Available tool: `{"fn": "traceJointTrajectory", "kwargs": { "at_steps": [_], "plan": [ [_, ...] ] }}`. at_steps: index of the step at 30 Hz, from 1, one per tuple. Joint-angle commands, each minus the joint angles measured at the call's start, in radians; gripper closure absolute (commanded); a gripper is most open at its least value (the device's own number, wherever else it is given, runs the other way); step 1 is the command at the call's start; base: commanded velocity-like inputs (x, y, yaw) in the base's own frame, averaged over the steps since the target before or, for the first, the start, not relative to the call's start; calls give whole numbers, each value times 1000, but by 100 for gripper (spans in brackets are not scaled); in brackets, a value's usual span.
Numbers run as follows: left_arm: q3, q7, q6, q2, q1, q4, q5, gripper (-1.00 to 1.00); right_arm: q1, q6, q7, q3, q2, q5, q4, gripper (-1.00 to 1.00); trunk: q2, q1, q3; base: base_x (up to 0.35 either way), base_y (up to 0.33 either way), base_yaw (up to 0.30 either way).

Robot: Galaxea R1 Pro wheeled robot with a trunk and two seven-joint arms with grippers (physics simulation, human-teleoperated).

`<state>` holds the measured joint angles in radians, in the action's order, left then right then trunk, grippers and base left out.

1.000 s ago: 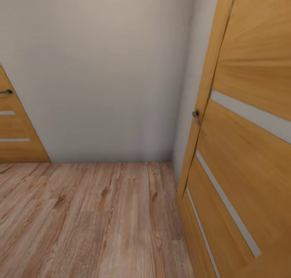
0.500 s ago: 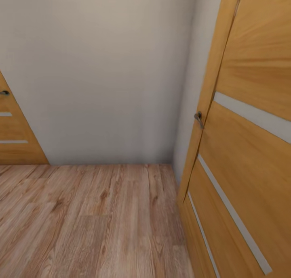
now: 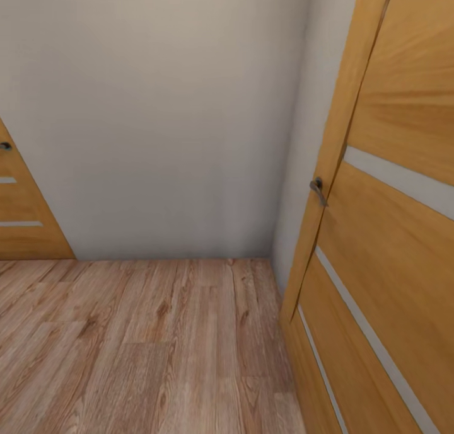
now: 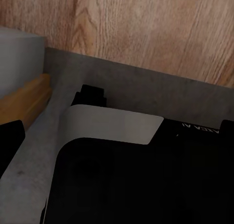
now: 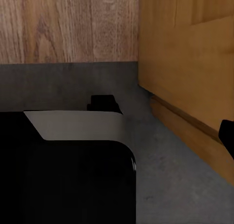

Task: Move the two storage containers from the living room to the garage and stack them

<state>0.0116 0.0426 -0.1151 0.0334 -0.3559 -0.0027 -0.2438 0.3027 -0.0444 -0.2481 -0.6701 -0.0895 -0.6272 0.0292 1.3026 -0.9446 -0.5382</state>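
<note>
base body (image 4: 146, 185): black, glossy, with rounded corners
base panel (image 4: 112, 124): pale grey, flat band with one clipped corner, along the black body's edge
marking (image 4: 200, 129): faint small lettering on the black, too dim to read
black block (image 5: 104, 102): small, squarish, at the grey panel's edge

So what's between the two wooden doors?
In the head view, a plain pale wall fills the stretch between the left door and the right door, with wood floor below.

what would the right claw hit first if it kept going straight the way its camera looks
Probably the robot's own black base low in the right wrist view, then the grey floor; depth is unclear, and the claw's fingers aren't discernible.
</note>
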Motion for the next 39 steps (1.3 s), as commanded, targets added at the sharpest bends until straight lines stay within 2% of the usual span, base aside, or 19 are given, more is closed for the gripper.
{"fn": "traceJointTrajectory", "kwargs": {
  "at_steps": [1,13,21,30,39],
  "plan": [
    [1,3,-5,0,0,0,-7,-100,1,-4,0,-8,-1,-9,3,-100,1,0,-1,66,1,0],
    [1,3,-5,0,0,0,-7,-100,1,-4,0,-8,-1,-9,3,-100,1,0,-1,203,0,0],
    [2,3,-5,1,-1,0,-8,-100,1,-4,0,-8,0,-9,3,-100,1,0,-1,19,0,22],
    [2,3,-5,0,-1,0,-8,-100,1,-5,0,-8,0,-9,3,-100,1,0,-1,1,0,195],
    [2,3,-5,0,-1,0,-8,-100,1,-4,0,-8,2,-9,3,-100,1,0,-1,0,0,25]
  ]
}}
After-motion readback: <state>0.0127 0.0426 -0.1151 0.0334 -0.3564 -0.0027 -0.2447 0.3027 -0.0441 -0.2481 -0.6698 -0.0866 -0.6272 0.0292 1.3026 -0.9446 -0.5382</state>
